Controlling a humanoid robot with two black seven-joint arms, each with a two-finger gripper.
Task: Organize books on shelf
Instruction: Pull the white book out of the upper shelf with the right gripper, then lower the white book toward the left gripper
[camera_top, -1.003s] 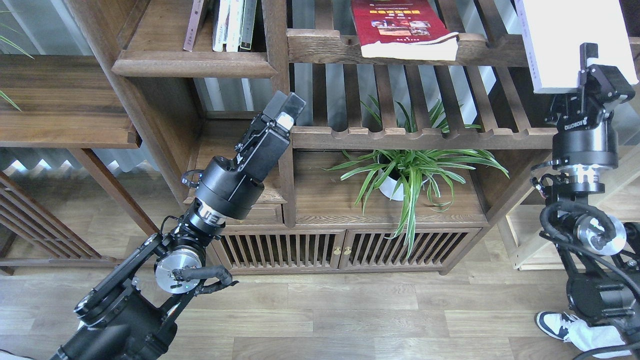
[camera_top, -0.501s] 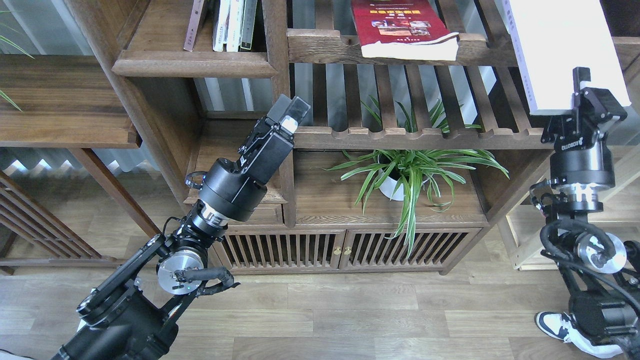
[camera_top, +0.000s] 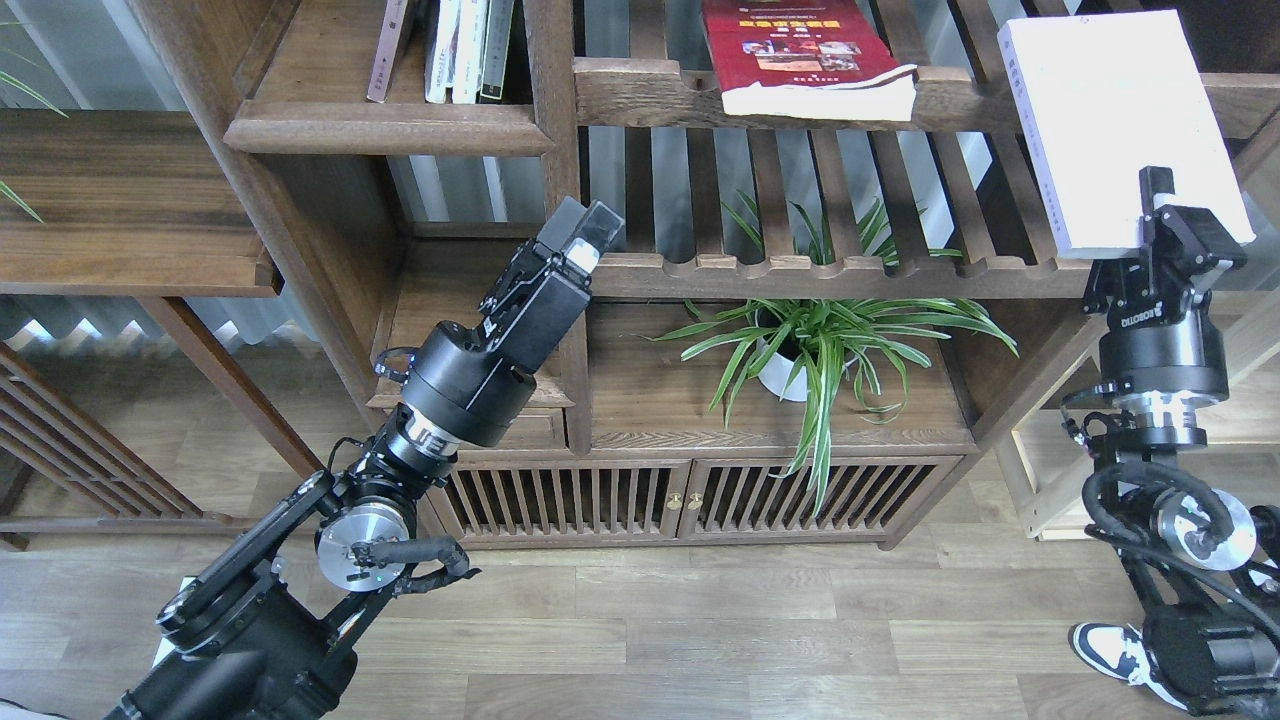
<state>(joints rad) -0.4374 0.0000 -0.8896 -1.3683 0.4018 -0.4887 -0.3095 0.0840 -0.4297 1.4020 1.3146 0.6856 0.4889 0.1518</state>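
Our right pincer (camera_top: 1165, 205) grips the plain white paperback book (camera_top: 1115, 120) by its lower edge (held upright before the slatted rack). Left pincer (camera_top: 583, 232): state unreadable, empty, near the bookcase post.

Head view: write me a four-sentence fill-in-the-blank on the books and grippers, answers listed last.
1. The right gripper is shut on the ____ book.
2. The red book lies flat on a ____ rack, overhanging its front rail.
3. The left gripper holds ____.
4. Below the racks stands a potted ____ with long green leaves.

Missing words: white; slatted; nothing; plant
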